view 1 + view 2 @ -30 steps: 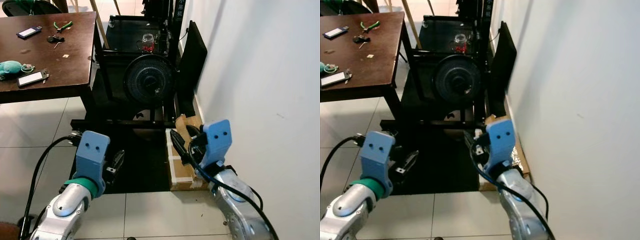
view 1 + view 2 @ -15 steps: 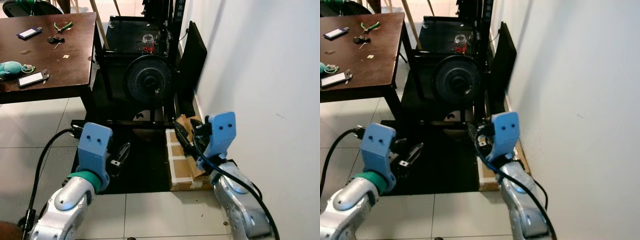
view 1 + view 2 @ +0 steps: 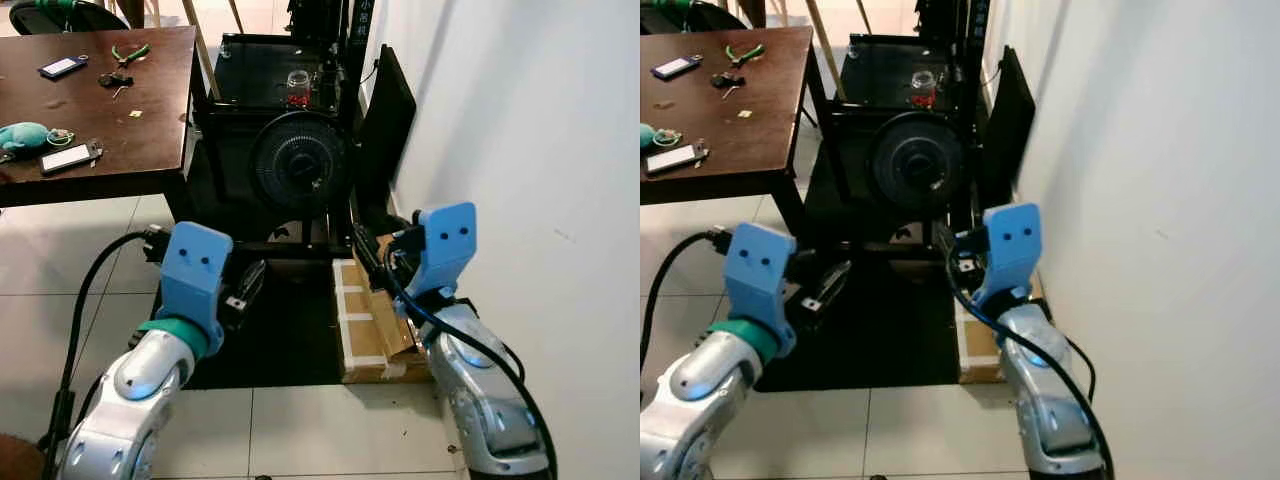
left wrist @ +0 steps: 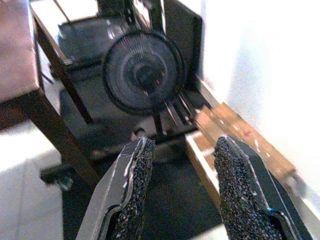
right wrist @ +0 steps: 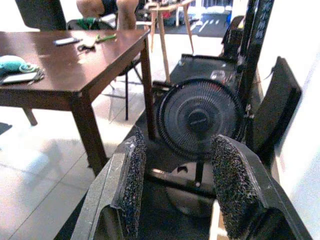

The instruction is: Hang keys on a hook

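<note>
A dark bunch of keys (image 3: pixel 110 80) lies far back on the brown table (image 3: pixel 140 140) at the left, and shows again as keys (image 5: pixel 88 46) in the right wrist view. A teal plush keychain (image 3: pixel 22 135) rests near the table's left edge. My left gripper (image 3: pixel 245 285) hangs low in front of the table leg, open and empty, its fingers (image 4: pixel 135 175) spread. My right gripper (image 3: pixel 368 262) is held above the cardboard box, open and empty, with fingers (image 5: pixel 227 185) pointing toward the fan.
A black floor fan (image 3: pixel 298 160) stands under a dark rack straight ahead. A cardboard box (image 3: pixel 365 325) lies on the floor by the white wall (image 3: pixel 520 150). A dark panel (image 3: pixel 385 110) leans on that wall. A phone (image 3: pixel 68 157) and green pliers (image 3: pixel 128 50) lie on the table. A person (image 5: pixel 107 7) sits behind it.
Both arms have lifted and reached a little forward toward the fan. The grippers stay open and empty. The table items lie where they were.
</note>
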`<state>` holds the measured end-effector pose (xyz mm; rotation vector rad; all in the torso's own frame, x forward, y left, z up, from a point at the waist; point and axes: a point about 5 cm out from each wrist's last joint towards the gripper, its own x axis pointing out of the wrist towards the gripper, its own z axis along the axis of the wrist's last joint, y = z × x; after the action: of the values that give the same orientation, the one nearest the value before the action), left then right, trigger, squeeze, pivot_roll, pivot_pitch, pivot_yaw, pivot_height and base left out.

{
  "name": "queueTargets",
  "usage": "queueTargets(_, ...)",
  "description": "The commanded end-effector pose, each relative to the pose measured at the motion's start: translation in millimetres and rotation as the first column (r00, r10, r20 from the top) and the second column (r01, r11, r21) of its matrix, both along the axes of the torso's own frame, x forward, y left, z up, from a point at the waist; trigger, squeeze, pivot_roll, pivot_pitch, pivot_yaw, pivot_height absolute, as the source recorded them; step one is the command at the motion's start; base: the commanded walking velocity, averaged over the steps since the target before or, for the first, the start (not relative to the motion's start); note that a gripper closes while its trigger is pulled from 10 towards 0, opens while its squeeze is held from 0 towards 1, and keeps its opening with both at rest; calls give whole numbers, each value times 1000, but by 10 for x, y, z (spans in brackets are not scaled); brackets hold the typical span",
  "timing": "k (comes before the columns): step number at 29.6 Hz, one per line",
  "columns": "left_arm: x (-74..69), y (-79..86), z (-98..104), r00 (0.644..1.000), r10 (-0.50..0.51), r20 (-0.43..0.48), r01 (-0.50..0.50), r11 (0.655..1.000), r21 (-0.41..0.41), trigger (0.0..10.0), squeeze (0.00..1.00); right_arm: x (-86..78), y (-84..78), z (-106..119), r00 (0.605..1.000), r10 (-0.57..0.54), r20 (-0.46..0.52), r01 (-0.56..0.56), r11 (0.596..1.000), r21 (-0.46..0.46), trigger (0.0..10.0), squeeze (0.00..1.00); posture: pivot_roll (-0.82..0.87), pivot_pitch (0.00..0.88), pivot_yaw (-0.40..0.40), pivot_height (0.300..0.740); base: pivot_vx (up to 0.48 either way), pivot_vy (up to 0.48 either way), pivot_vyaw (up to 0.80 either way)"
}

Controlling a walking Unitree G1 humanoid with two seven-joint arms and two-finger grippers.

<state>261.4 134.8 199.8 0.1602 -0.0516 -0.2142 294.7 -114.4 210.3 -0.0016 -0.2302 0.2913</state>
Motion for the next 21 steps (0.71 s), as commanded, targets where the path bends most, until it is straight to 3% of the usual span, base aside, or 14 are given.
queueTargets(1, 35, 38, -40, 999, 42, -5, -42, 999, 8, 10000, 0, 37, -96, 2, 999, -53, -1, 53, 998, 36, 10000, 0, -66, 58, 112, 740, 0, 0, 0)
queueTargets(9, 108, 163, -3, 996, 94, 4, -94, 996, -13, 10000, 0, 66, -57, -46, 998, -32, -60, 36, 996, 77, 10000, 0, -48, 75, 114, 740, 0, 0, 0)
queueTargets(13, 59, 257, -32, 994, 110, -4, -110, 994, 10, 10000, 0, 45, -15, -45, 1000, -2, -23, 2, 999, 36, 10000, 0, -40, 69, 109, 740, 0, 0, 0)
queueTargets(21, 98, 212, -1, 995, 101, 26, -101, 995, 13, 10000, 0, 105, 14, 8, 1000, 21, 16, -21, 1000, 6, 10000, 0, -35, 76, 98, 740, 0, 0, 0)
